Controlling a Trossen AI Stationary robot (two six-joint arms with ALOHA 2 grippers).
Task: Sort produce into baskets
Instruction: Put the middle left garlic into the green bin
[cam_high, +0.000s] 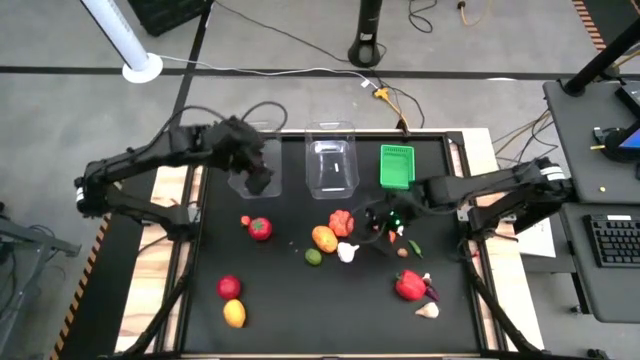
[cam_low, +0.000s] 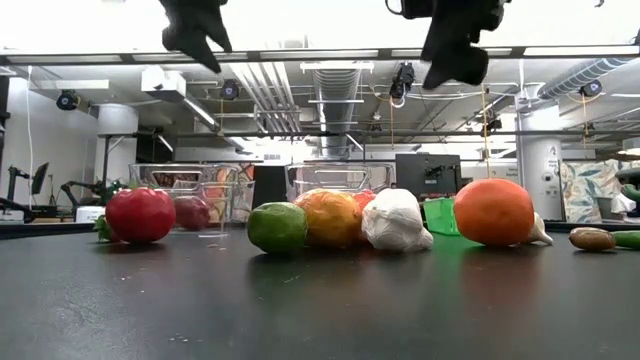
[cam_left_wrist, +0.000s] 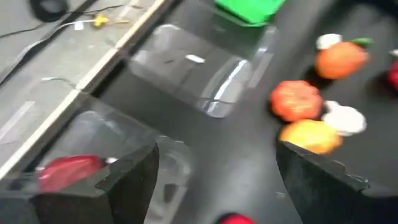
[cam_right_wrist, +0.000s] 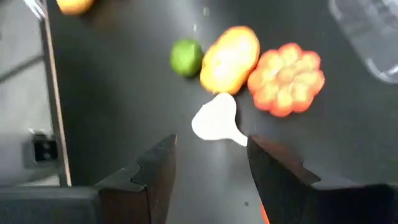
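My left gripper (cam_high: 257, 176) is open and empty above the left clear tub (cam_high: 238, 180). In the left wrist view (cam_left_wrist: 217, 180) a red piece (cam_left_wrist: 67, 171) lies inside that tub. My right gripper (cam_high: 386, 220) is open and empty above the table's middle. In its wrist view (cam_right_wrist: 211, 171) a white garlic (cam_right_wrist: 217, 118), an orange-yellow fruit (cam_right_wrist: 230, 57), a lime (cam_right_wrist: 186, 57) and a ribbed orange-red piece (cam_right_wrist: 287, 78) lie on the table ahead of the fingers. The middle clear tub (cam_high: 332, 162) and the green basket (cam_high: 397, 166) stand at the far edge.
A red tomato (cam_high: 260, 228) lies left of centre. A red apple (cam_high: 230, 287) and a yellow lemon (cam_high: 234, 313) lie near the front left. A red pepper (cam_high: 410, 285), a dark purple piece (cam_high: 431, 291) and a garlic (cam_high: 427, 310) lie at the front right.
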